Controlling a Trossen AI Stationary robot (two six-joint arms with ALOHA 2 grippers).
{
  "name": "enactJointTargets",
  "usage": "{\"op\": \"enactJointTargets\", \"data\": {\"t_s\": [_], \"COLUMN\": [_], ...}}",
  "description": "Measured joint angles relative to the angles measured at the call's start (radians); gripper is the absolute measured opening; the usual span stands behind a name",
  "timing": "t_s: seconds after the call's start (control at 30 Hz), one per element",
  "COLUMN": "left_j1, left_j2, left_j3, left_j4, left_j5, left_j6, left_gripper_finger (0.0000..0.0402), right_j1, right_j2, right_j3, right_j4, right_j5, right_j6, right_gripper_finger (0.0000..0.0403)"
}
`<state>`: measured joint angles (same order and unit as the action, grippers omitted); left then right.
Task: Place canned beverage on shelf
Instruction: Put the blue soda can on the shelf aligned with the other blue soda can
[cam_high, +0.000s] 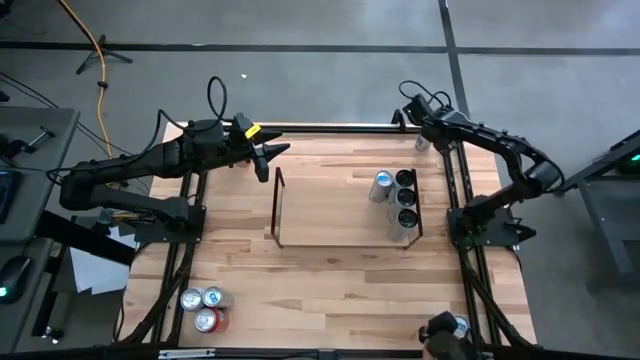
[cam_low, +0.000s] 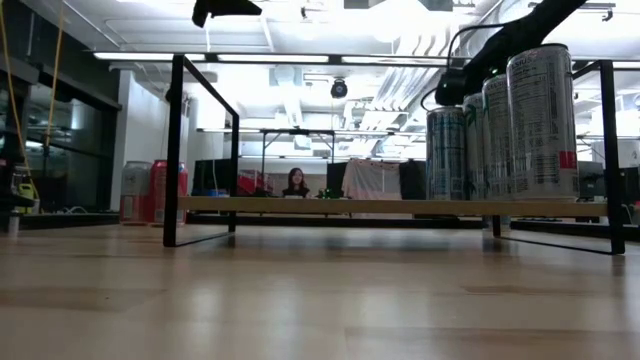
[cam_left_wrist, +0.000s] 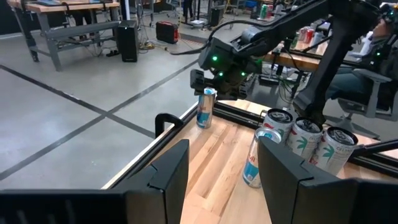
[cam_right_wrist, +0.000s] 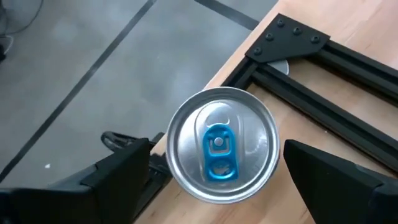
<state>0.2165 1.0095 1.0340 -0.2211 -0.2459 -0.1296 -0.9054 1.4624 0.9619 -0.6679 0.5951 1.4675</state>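
Shelf (cam_high: 345, 243) holds four cans: three in a row and another beside them.

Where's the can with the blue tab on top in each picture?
High view: the blue-tab can stands at the table's corner, upper right in the picture.
Low view: I can't find it.
Left wrist view: it stands beside the black rail frame.
Right wrist view: its top fills the middle.
Shared landmark: that rail frame's corner, next to the can.
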Motion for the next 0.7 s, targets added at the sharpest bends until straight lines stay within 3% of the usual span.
{"op": "enactJointTargets", "data": {"t_s": [0.27, 0.37, 0.53, 0.7], "left_j1": [0.0, 0.0, 0.0, 0.0], "left_j2": [0.0, 0.0, 0.0, 0.0], "left_j3": [0.0, 0.0, 0.0, 0.0], "left_j4": [0.0, 0.001, 0.001, 0.001], "left_j5": [0.0, 0.0, -0.001, -0.003], "left_j6": [0.0, 0.0, 0.001, 0.001], "left_gripper_finger": [0.0148, 0.0148, 0.0148, 0.0148], "right_j1": [-0.007, -0.007, -0.014, -0.021], "right_j2": [0.007, 0.007, 0.006, 0.005], "right_j3": [0.0, 0.0, 0.0, 0.0], "right_j4": [-0.014, -0.023, -0.021, -0.011], "right_j5": [0.031, 0.022, 0.015, -0.005], "right_j6": [-0.009, -0.009, -0.04, -0.123], "right_gripper_finger": [0.035, 0.032, 0.0236, 0.0227]}}
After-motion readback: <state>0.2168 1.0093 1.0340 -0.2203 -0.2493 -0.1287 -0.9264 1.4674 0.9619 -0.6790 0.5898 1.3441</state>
